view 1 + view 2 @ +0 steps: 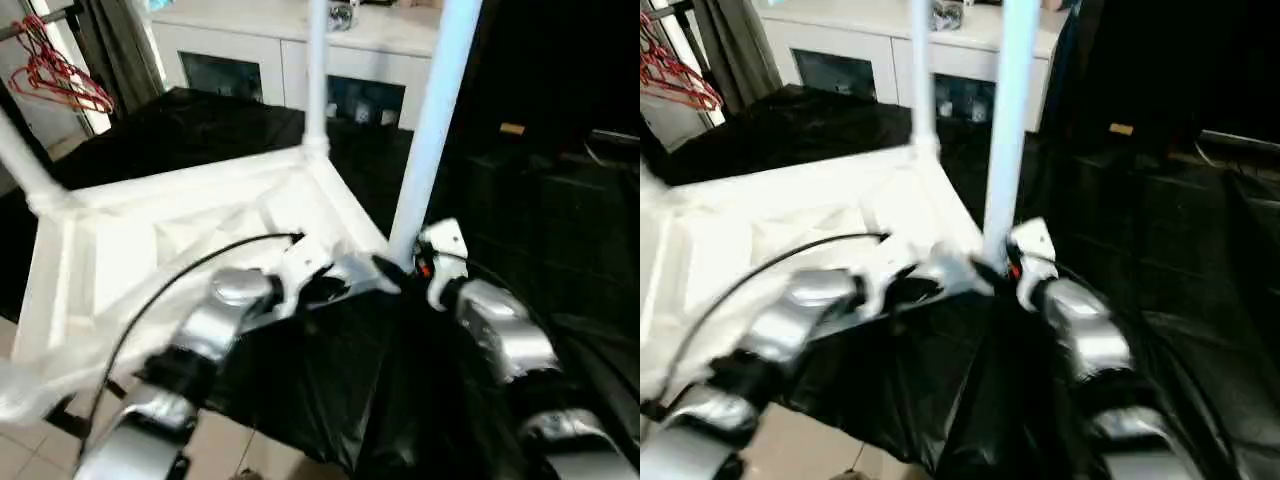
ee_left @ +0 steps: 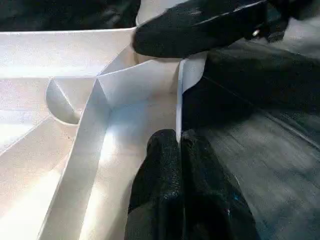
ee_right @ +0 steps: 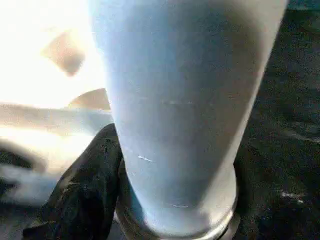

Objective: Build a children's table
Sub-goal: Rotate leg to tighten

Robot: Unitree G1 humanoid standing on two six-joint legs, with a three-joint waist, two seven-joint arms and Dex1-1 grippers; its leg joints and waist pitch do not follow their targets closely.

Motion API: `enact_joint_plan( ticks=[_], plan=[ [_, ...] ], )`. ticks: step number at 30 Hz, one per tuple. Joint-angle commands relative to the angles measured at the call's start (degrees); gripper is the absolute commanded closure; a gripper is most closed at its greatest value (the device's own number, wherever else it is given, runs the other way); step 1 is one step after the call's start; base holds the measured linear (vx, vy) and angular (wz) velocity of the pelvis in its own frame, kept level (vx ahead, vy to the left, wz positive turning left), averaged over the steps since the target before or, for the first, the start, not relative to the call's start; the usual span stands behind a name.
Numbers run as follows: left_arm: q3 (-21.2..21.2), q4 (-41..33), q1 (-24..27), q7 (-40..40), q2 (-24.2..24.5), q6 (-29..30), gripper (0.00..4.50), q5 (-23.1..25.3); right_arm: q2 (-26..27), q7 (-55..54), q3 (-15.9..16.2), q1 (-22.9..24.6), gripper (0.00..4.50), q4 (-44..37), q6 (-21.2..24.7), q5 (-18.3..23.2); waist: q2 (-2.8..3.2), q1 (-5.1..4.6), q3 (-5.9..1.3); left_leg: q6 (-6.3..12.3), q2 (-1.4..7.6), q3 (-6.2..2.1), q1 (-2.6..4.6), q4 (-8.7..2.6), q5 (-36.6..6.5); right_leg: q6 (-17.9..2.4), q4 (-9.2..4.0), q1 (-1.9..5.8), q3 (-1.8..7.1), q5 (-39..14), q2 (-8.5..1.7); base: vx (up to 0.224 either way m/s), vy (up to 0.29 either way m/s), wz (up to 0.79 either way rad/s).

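Left eye view: the tabletop (image 1: 180,230) lies underside up on the black-covered counter (image 1: 560,230). The left hand (image 2: 180,150) pinches the tabletop's near edge wall between narrow, closed fingers. Just beyond it, the right hand (image 1: 405,268) clasps the base of an upright leg (image 1: 435,110) at the near corner socket. Another leg (image 1: 317,70) stands at the far corner.

Red hangers (image 1: 62,78) hang left; white cabinet (image 1: 290,55) behind black sheeting (image 1: 520,230).
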Motion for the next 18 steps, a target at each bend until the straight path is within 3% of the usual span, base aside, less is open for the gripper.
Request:
enact_joint_plan(
  ticks=[1, 5, 8, 13, 18],
  plan=[
    [2.1, 0.4, -2.6, 6.6, -2.0, 0.0, 4.50, -0.1, 2.8, -4.6, 1.0, 0.7, 1.78, 3.9, 2.1, -1.3, -0.66, 0.03, -3.81, 2.14, 2.00, -0.47, 0.47, -3.84, -8.2, -11.5, -3.94, 2.98, 2.63, -11.3, -4.53, 0.000, 0.000, 0.00],
    [1.8, 1.8, -3.5, 7.5, -4.1, -1.5, 4.50, 0.0, 6.9, -8.6, -1.2, -1.0, 1.78, 6.9, -1.0, 0.0, -0.59, 0.03, -3.71, 2.23, 1.97, -0.44, 0.45, -3.95, -9.0, -11.7, -4.03, 2.98, 2.61, -11.4, -4.65, 0.000, 0.000, 0.00],
    [1.1, 1.5, -3.1, 5.5, -3.6, -3.2, 4.50, -0.3, 7.7, -6.6, -2.0, -1.6, 1.08, 7.2, -2.1, 1.4, -0.55, -0.02, -3.68, 2.52, 2.02, -0.48, 0.40, -4.02, -9.8, -11.4, -4.09, 3.02, 2.63, -11.9, -4.69, 0.000, 0.000, 0.00],
    [1.1, -0.7, -1.1, 0.8, -1.5, -4.8, 4.50, -1.7, 5.4, -4.0, -0.3, -1.9, 0.59, 5.9, -3.6, -0.5, -0.47, -0.13, -3.72, 2.65, 2.09, -0.53, 0.33, -4.04, -9.4, -12.1, -3.83, 3.14, 2.60, -10.3, -4.68, 0.000, 0.000, 0.00],
    [0.8, -3.2, 1.2, -5.2, 1.3, -5.8, 4.50, -3.5, 1.4, 4.5, 1.4, -1.3, 0.59, 4.0, -4.8, -0.7, -0.54, -0.30, -3.69, 3.63, 2.05, -0.39, 0.23, -3.88, -9.1, -12.5, -3.78, 3.25, 2.63, -9.7, -4.65, 0.000, 0.000, 0.00]
  ],
)
